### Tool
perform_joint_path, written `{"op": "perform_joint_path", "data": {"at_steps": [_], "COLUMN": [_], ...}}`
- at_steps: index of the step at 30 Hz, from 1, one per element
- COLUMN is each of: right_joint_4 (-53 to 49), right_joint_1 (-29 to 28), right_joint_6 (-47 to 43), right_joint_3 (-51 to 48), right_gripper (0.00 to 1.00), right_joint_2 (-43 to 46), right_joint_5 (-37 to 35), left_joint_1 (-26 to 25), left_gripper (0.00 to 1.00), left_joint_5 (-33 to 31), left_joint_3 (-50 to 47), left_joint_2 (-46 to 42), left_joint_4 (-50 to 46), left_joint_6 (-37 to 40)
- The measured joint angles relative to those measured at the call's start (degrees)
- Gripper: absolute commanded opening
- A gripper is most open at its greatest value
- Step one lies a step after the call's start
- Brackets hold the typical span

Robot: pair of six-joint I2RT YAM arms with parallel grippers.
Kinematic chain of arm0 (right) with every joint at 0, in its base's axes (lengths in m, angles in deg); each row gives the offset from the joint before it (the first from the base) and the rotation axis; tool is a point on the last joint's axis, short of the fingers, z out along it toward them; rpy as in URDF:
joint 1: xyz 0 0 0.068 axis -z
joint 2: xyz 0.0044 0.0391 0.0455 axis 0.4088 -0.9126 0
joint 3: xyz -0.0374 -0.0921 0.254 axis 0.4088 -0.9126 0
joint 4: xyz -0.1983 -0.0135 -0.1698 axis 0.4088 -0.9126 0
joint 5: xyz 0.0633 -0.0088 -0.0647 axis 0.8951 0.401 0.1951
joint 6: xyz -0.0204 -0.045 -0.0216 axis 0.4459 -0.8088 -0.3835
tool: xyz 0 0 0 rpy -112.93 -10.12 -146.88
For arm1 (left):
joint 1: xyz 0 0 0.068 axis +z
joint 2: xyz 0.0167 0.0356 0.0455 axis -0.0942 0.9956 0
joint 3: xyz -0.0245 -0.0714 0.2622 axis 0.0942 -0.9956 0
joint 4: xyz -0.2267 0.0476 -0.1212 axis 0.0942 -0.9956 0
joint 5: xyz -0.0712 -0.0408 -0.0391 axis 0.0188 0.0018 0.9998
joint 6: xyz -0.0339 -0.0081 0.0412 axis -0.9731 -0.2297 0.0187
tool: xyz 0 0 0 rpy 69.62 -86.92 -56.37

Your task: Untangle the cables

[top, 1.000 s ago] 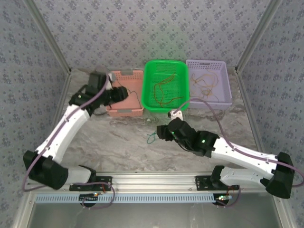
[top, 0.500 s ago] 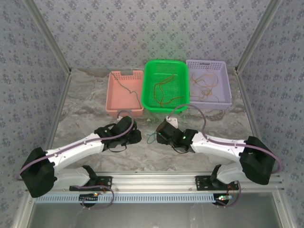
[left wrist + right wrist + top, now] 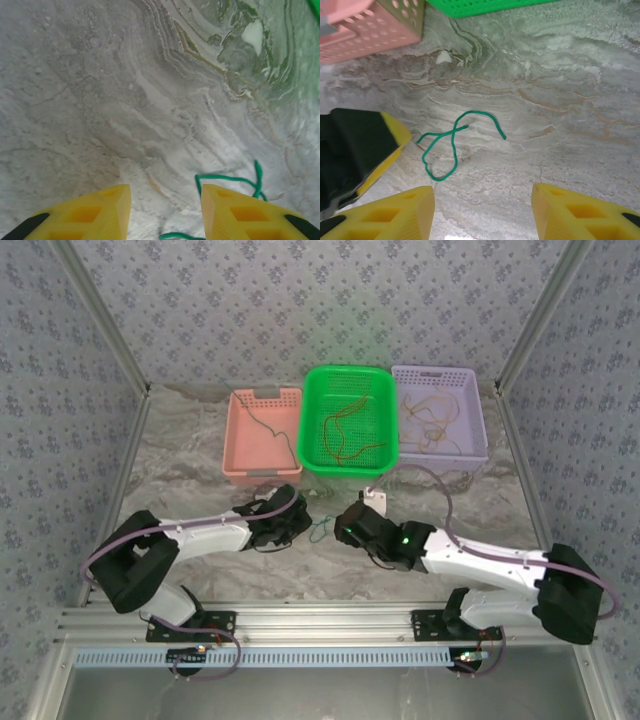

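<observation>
You've got three baskets across twelve o'clock: one pink basket (image 3: 262, 476), one green basket (image 3: 345, 371), one purple basket (image 3: 440, 371). One green cable (image 3: 452, 134) lies loose at their six o'clock. One dark wire (image 3: 262, 425) in the pink; orange wires (image 3: 338, 440) and yellow wires (image 3: 435, 425) too tangled to count. Two grippers: left gripper (image 3: 165, 200), right gripper (image 3: 482, 205).

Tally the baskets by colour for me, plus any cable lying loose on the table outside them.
Pink basket: 1
Green basket: 1
Purple basket: 1
Loose green cable: 1
Total: 4
</observation>
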Motion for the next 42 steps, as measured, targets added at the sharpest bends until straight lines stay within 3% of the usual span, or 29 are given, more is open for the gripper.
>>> {"op": "perform_joint_path", "data": {"at_steps": [4, 11, 15, 20, 26, 33, 42], "right_joint_4": [0.2, -0.1, -0.1, -0.2, -0.2, -0.2, -0.6], "right_joint_1": [-0.4, -0.6, -0.6, -0.7, -0.7, -0.8, 0.0], "right_joint_6": [0.0, -0.2, -0.3, -0.3, -0.4, -0.4, 4.6], "right_joint_3": [-2.4, -3.7, -3.7, -3.7, -3.7, -3.7, -4.5], "right_gripper": [0.56, 0.54, 0.53, 0.53, 0.52, 0.51, 0.55], "right_joint_2": [4.3, 8.1, 8.5, 8.5, 8.2, 8.6, 20.7], "right_joint_5": [0.0, -0.1, -0.1, -0.2, -0.3, -0.4, -0.3], "left_joint_1": [0.0, -0.4, -0.8, -0.9, -1.0, -1.9, -2.9], "left_gripper": [0.45, 0.37, 0.26, 0.21, 0.00, 0.00, 0.00], "left_joint_5": [0.1, 1.5, 1.9, 2.5, 2.9, 1.3, -1.6], "left_joint_3": [0.0, 0.0, 0.1, 0.0, 0.0, 0.0, -0.8], "left_joint_2": [0.9, 5.1, 5.8, 6.8, 7.5, 5.4, -11.6], "left_joint_4": [3.8, 7.6, 8.7, 10.2, 11.3, 11.6, 14.6], "left_joint_6": [-5.6, -11.9, -13.6, -14.4, -14.9, -12.9, -0.9]}}
